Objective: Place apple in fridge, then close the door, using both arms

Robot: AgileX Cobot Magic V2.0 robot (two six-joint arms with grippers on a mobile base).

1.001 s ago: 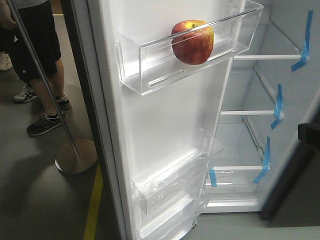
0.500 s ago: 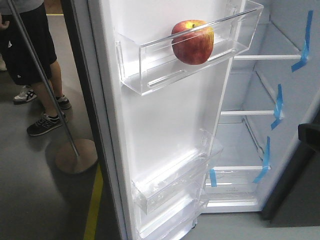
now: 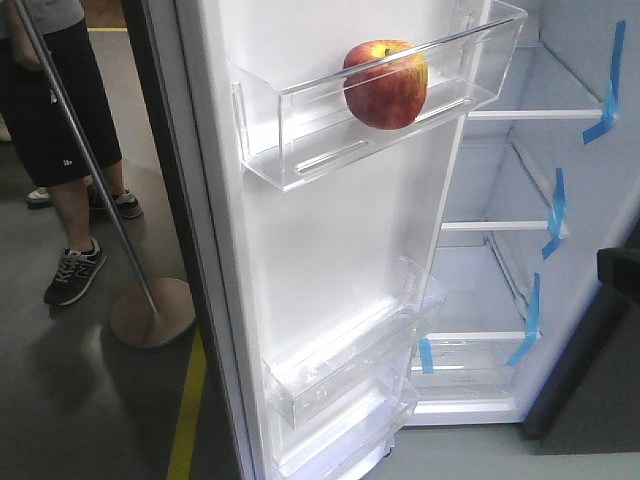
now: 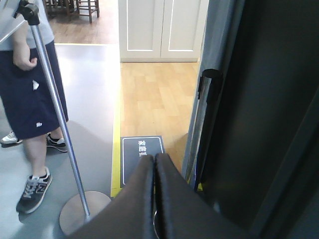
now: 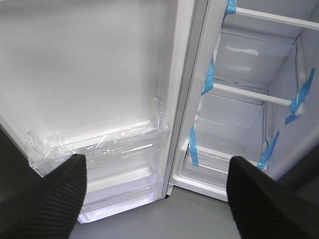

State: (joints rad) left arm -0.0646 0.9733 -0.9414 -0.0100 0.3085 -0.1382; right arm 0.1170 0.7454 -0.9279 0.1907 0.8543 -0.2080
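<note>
The left arm's black gripper, fingers pressed together on nothing, sits outside the tall dark grey door, whose upright face stands just to its right, so this arm looks better placed to push it shut. The right black gripper, spread wide and empty, faces the door's white inside, where farther up the small red-yellow apple rests in a clear plastic bin.
</note>
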